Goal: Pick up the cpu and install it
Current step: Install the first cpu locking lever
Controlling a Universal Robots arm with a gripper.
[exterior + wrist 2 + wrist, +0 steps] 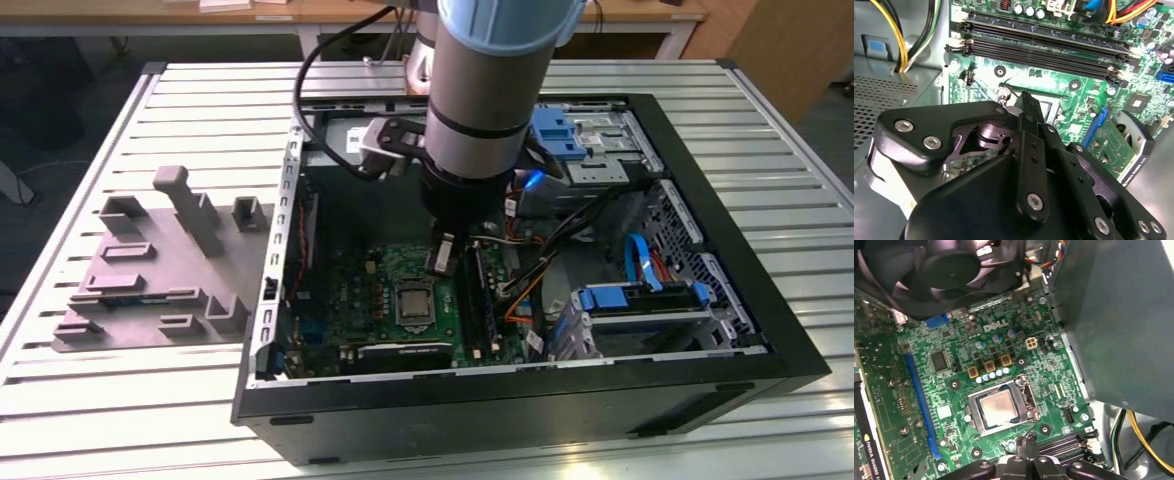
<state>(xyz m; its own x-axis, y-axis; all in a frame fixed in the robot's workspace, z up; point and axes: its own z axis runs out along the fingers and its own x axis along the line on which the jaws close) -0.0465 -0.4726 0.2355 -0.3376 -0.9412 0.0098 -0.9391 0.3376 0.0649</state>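
Your gripper [445, 262] hangs inside the open black computer case [747, 330], at the end of the grey arm with its pale blue joint cover [501, 20]. Its black fingers [1030, 117] are drawn together to a narrow tip in the second wrist view, and nothing is visible between them; read it as clenched and empty.

The cpu [999, 407], a small flat square chip with a silvery-grey metal top, lies seated in the metal-framed rectangular socket [1026, 395] on the green motherboard [949, 390]. In the first wrist view it sits just beyond the gripper's fingertips [1026, 442] and apart from them, with no contact. In the exterior view you find the same chip [414, 303] below and to the left of the gripper's fingertips.

Black memory slots [1044, 47] run across the board just past the fingertips in the second wrist view. A black cooling fan [954, 270] sits well beyond the socket in the first wrist view.

Outside the case, well off to the exterior view's left of the gripper, a grey plastic fixture [147, 280] with raised blocks rests on the slatted aluminium tabletop [94, 400].
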